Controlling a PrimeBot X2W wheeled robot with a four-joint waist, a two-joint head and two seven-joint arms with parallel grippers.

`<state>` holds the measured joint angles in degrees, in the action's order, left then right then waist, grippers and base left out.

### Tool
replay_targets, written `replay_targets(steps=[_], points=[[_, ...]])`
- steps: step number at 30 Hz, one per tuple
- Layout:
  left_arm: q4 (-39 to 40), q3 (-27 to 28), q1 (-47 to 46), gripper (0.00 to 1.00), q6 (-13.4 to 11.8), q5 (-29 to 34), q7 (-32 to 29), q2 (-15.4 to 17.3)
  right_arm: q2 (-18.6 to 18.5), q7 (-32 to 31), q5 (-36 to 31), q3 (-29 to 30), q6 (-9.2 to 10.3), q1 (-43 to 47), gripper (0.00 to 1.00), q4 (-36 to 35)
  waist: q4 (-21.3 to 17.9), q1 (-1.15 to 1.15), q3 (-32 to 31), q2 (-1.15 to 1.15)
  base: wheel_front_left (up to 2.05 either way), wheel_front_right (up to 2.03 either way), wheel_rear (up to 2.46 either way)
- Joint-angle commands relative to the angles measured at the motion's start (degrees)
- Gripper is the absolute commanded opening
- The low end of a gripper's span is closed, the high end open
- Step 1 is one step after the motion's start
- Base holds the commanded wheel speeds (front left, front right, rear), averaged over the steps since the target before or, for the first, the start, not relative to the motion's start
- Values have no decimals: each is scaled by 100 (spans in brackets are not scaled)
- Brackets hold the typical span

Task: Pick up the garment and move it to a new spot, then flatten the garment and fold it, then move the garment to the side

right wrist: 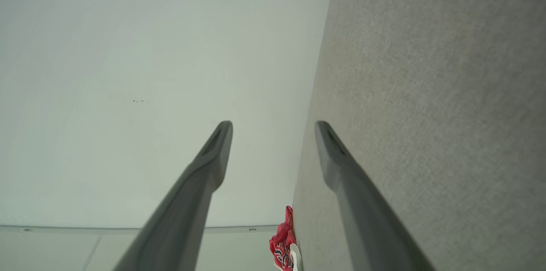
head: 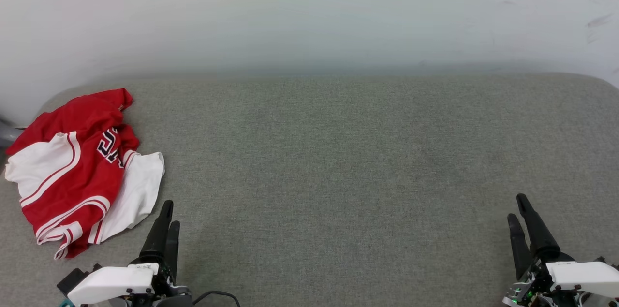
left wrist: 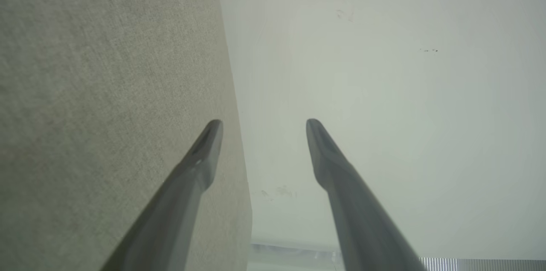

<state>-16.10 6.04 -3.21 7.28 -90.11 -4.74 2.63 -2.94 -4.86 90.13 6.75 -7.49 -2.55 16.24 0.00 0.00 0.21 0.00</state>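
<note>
1. Head view: crumpled red-and-white jersey shirt [head: 77, 167] at left edge of grey fabric surface [head: 338, 176], near left gripper [head: 171, 213]; right gripper [head: 516, 206] well apart (both spread, empty).
2. Pinching one thin layer could slip.

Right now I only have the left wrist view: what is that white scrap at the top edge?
Observer: A white part of the garment, a red jersey lying crumpled on the grey surface.
Operator: Is any lettering showing?
Observer: Partly; dark, white-edged characters sit in a fold near its middle.
Operator: Where's the right gripper?
Observer: The right gripper is far across from the garment, jaws open, holding nothing.
</note>
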Motion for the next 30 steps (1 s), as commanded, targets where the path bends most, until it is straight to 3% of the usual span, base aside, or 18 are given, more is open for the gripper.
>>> replay_targets(steps=[1,30], points=[[151,28,-92,100,-4,147,57,10,-2,65,-150,30,0,-68,100,-164,-1,0,1,0,0,0,0],[1160,-392,-14,100,-831,3690,759,17,0,768,-3906,-248,0,202,100,-1347,12,0,17,0,0,0,0]])
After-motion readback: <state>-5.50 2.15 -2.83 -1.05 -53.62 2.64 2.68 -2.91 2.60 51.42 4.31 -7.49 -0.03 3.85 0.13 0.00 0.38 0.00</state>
